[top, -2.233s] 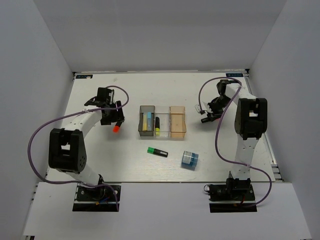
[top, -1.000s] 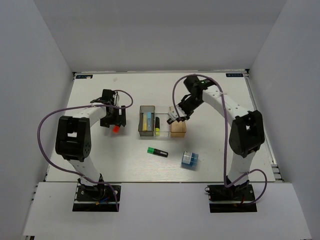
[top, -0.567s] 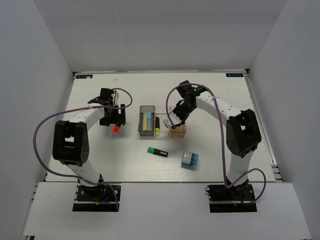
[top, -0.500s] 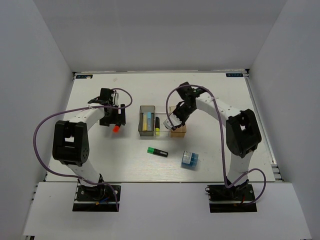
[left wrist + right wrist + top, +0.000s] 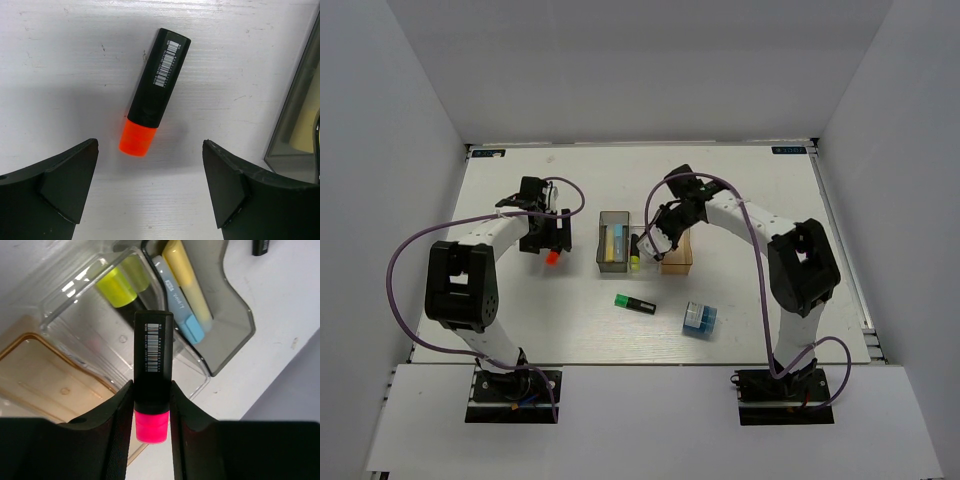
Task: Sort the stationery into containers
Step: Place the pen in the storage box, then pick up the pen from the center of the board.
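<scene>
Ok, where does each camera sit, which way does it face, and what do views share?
Top external: above and behind the robot, facing down on the table; the left arm and right arm show whole.
Left wrist: on the left arm, facing down at the orange-capped marker; the open left gripper frames it.
Right wrist: on the right arm, facing down into the clear bin; the right gripper clamps the pink-capped marker.
Both wrist views share the grey bin.
</scene>
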